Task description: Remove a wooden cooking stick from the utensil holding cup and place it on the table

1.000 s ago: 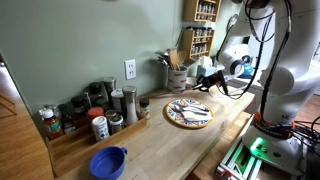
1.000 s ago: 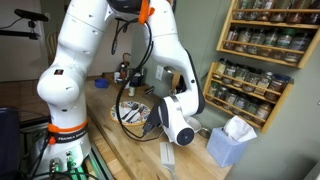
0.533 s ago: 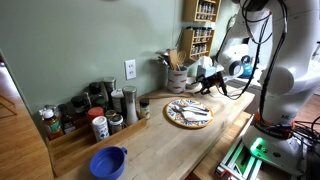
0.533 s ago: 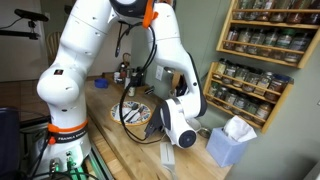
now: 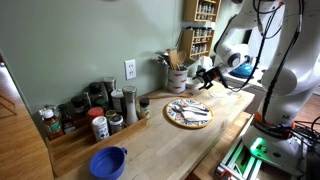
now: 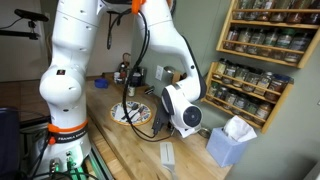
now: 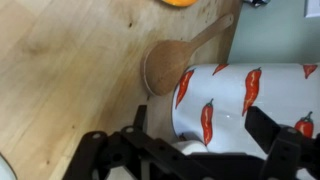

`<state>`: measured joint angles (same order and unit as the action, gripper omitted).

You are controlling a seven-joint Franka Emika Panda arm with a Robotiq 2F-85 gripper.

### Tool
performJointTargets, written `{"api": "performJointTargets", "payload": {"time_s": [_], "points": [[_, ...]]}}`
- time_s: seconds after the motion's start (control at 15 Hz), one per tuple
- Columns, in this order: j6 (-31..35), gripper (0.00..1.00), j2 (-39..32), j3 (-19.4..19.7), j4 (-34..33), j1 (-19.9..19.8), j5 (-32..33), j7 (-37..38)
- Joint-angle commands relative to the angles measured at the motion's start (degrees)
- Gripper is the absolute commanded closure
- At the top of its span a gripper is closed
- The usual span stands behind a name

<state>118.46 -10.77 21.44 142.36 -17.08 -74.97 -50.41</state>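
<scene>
Claw: gripper [image 7: 200, 120] with jaws spread apart and empty, as I read the wrist view; it hangs just beside the cup [image 5: 178, 77].
Spoon: wooden spoon [image 7: 172, 62] lies flat on the table [image 7: 60, 70], its bowl end just beside the cup wall.
Cup: white with red chillies, upright, with wooden utensils [image 5: 175, 58] standing in it.
Nearby: plate [image 5: 188, 113] on the table, in front of the cup.

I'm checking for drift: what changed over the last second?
The arm rose a little, lifting the claw beside the cup. A wooden spoon was released; the claw is open and the spoon lies on the table by the cup. Plate and blue bowl stayed put.
</scene>
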Motion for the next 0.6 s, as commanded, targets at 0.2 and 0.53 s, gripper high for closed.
{"api": "performJointTargets", "payload": {"time_s": [0.2,0.53], "points": [[22.6,0.0,17.5,-4.2,7.3,2.8,10.0,6.3],[36.7,0.0,26.5,-9.2,11.7,2.5,27.0,17.3]]}}
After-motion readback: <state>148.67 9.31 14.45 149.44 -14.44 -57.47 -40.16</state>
